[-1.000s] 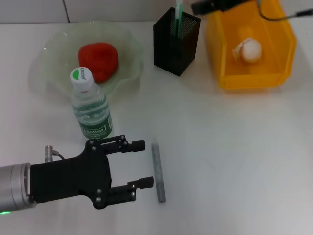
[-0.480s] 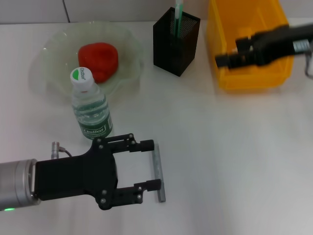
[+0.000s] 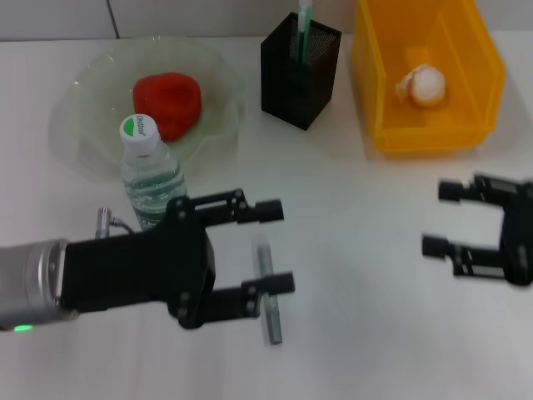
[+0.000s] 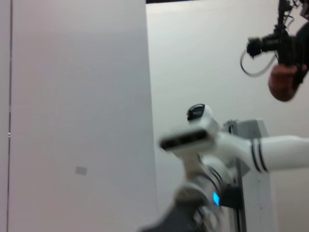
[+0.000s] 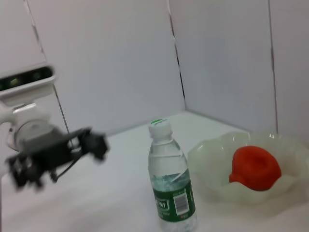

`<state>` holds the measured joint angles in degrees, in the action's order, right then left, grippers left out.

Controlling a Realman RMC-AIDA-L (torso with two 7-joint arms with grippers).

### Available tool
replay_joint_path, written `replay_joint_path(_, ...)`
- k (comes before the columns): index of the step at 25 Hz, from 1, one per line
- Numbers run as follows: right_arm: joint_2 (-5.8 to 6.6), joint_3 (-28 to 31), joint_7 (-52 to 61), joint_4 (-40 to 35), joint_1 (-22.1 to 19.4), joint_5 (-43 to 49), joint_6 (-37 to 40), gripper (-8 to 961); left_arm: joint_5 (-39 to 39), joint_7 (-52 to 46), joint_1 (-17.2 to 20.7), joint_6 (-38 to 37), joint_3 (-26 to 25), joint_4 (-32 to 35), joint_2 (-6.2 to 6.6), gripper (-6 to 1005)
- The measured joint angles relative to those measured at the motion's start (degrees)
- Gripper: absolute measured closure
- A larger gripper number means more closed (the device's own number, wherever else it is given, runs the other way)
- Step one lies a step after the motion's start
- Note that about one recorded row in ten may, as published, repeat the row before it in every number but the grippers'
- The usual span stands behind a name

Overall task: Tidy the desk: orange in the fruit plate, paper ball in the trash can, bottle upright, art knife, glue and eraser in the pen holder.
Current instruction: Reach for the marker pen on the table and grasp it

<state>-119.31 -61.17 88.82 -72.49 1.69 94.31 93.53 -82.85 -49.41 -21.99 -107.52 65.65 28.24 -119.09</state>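
Observation:
The grey art knife (image 3: 269, 321) lies flat on the white table. My left gripper (image 3: 274, 247) is open well above it, and its near finger crosses the knife's middle in the head view. My right gripper (image 3: 436, 218) is open and empty over the table at the right. The orange (image 3: 168, 102) sits in the glass fruit plate (image 3: 92, 92). The bottle (image 3: 151, 179) stands upright beside the plate. The paper ball (image 3: 423, 85) lies in the yellow bin (image 3: 375, 92). The black mesh pen holder (image 3: 300, 71) holds a green-and-white stick (image 3: 304, 21). No eraser is in view.
The right wrist view shows the bottle (image 5: 171, 183), the orange (image 5: 255, 166) in the plate (image 5: 212, 159), and my left gripper (image 5: 58, 150) farther off. The left wrist view shows only walls, the robot's body and a person's hand with a black device.
My left gripper has moved up, over the knife. My right arm has come off the yellow bin and down to the near right of the table, uncovering the paper ball.

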Motion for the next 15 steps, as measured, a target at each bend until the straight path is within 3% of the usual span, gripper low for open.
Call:
replay_joint_path(2, 0.01, 2.04, -9.22, 8.79, -1.55, -2.25, 1.09, 168, 0.92, -1.71, -0.24, 0.5, 0.53, 0.42, -0.01, 347)
replay_joint_path(3, 0.04, 3.91, -12.53, 13.24, -1.56, -2.61, 2.08, 168, 3.57, -5.97, -0.79, 2.39, 3.65, 2.58, -0.05, 347)
replay_joint_path(4, 0.2, 8.95, -19.95, 22.45, -0.83, -2.75, 4.7, 168, 5.41, -7.85, -0.8, 3.75, 6.24, 4.46, -0.06, 347)
replay_joint_path(5, 0.2, 8.95, -19.95, 22.45, -0.83, -2.75, 4.7, 168, 7.33, -9.17, -0.59, 5.12, 8.81, 6.39, -0.06, 347)
replay_joint_path(7, 0.54, 13.93, -26.32, 30.12, 0.14, -2.25, 6.86, 168, 8.92, -10.38, -0.04, 6.95, 11.51, 8.78, -0.06, 347)
replay_joint_path(8, 0.78, 16.2, -29.13, 33.27, 0.37, -1.95, 7.53, 168, 12.37, -16.77, 2.99, 15.76, 20.09, 18.87, -0.05, 347)
replay_joint_path(10, 1.21, 19.7, -33.89, 37.57, 0.44, -1.6, 7.98, 169, 12.49, -21.32, 4.91, 22.32, 24.44, 25.96, 0.05, 347)
replay_joint_path(11, 1.36, 21.07, -35.73, 38.97, 0.23, -1.58, 7.77, 169, 12.49, -21.32, 4.91, 22.32, 24.44, 25.96, 0.05, 347)
replay_joint_path(12, 1.46, 22.33, -37.01, 40.13, 0.05, -1.58, 7.36, 169, 8.23, -32.75, 9.28, 37.76, 32.63, 41.1, 0.39, 347)
replay_joint_path(15, 1.5, 24.81, -38.58, 41.87, -0.46, -1.58, 5.3, 169, -0.13, -47.28, 11.43, 46.53, 35.48, 51.71, 0.48, 347)
